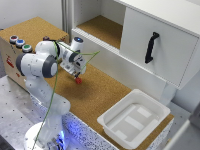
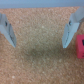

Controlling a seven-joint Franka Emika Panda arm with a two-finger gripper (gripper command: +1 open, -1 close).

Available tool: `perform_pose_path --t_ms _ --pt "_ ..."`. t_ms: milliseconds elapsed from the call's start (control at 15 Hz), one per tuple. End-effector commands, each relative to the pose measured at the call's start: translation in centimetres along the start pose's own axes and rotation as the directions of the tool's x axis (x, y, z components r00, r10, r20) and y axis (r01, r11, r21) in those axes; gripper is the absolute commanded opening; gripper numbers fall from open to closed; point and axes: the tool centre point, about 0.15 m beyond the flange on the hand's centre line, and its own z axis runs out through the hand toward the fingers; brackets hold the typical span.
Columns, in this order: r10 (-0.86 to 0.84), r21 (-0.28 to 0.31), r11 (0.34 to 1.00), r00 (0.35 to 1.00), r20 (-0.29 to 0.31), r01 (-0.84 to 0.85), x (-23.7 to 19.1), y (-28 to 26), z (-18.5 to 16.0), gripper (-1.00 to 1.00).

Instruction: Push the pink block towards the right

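Observation:
The pink block (image 1: 78, 80) is a tiny reddish cube lying on the cork tabletop (image 1: 100, 95). My gripper (image 1: 76, 75) hangs above and to one side of it at the end of the white arm, low to the surface. In the wrist view the gripper (image 2: 39, 45) is open with only bare cork between its two grey fingers. There the pink block (image 2: 80, 46) lies just outside one finger (image 2: 70, 32), close beside its outer face, partly cut off by the picture's edge. I cannot tell whether finger and block touch.
A white plastic tray (image 1: 150, 107) stands on the cork at the exterior view's right. A wooden box at the left carries round red (image 1: 13, 38), blue (image 1: 19, 43) and green (image 1: 26, 48) buttons. A white cabinet with a black handle (image 1: 151, 47) rises behind.

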Motion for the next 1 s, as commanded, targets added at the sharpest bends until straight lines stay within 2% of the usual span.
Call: perform_pose_path --t_ms 0,133,267,333,467,600,867,933 --pt "0.016 -0.032 0.999 1.0 0.0 -0.016 -1.9 -1.2 -3.6 1.0" --pt "0.029 -0.053 0.998 0.999 0.021 -0.028 -1.5 -0.7 -2.3 1.0" --pt "0.024 -0.161 0.987 0.999 0.036 -0.018 -1.5 -0.4 -0.7 1.0" --pt "0.035 -0.171 0.985 0.998 0.047 -0.027 -1.6 -0.1 0.1 1.0" --pt "0.036 -0.241 0.97 0.998 0.046 -0.024 -2.0 0.2 1.6 1.0" --pt "0.076 -0.229 0.971 0.997 0.028 -0.068 -2.2 1.1 2.6 1.0" --pt "0.1 -0.17 0.98 0.995 -0.017 -0.101 -1.5 1.8 3.1 1.0" --pt "0.117 -0.127 0.985 0.993 -0.023 -0.119 -1.2 2.5 3.5 -1.0"
